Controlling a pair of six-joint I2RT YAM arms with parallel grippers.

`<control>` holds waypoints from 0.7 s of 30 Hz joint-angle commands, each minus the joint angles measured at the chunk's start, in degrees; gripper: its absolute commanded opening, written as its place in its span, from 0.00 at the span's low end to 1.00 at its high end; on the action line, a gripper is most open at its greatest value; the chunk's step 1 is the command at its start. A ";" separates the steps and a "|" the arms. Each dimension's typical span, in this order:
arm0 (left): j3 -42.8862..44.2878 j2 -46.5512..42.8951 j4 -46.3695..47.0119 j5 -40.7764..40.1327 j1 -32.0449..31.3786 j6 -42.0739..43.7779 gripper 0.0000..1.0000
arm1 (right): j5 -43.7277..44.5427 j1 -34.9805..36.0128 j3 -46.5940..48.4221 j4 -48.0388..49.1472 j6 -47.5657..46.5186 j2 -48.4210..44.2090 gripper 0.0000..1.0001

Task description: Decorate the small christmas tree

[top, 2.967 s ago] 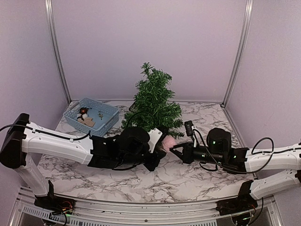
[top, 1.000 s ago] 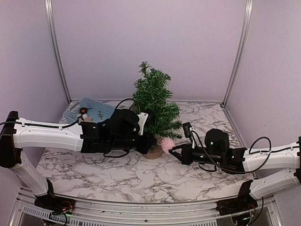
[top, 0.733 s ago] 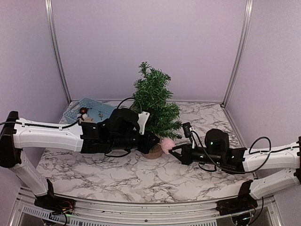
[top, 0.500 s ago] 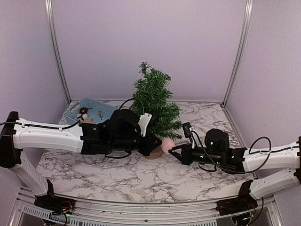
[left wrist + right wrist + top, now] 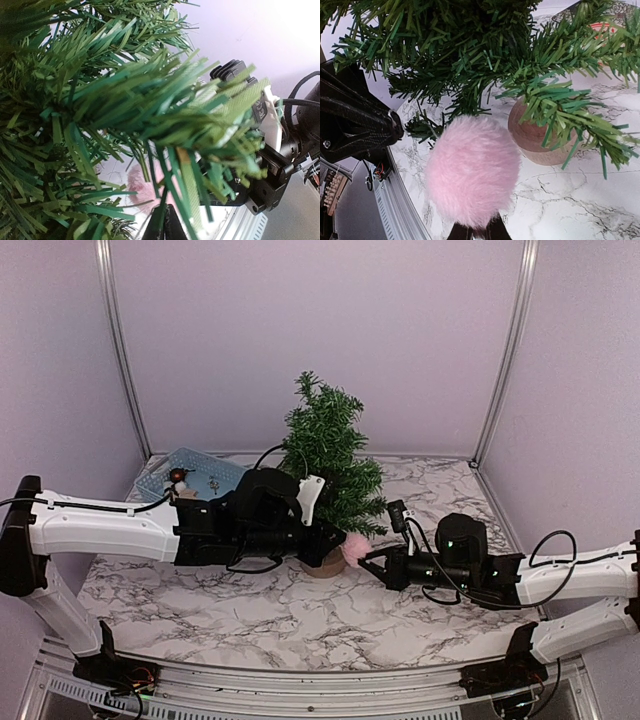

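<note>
Right tool pinches a pink pompom; left tool closed; small christmas tree stands upright, tip up.

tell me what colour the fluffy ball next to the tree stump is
Pale pink. The pom-pom shows best in the right wrist view.

no legible text, labels, or numbers
</note>
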 commanded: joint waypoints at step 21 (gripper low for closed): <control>-0.89 -1.19 -1.18 -4.67 0.78 0.07 0.00 | -0.10 -0.34 1.42 0.64 -0.98 -0.12 0.00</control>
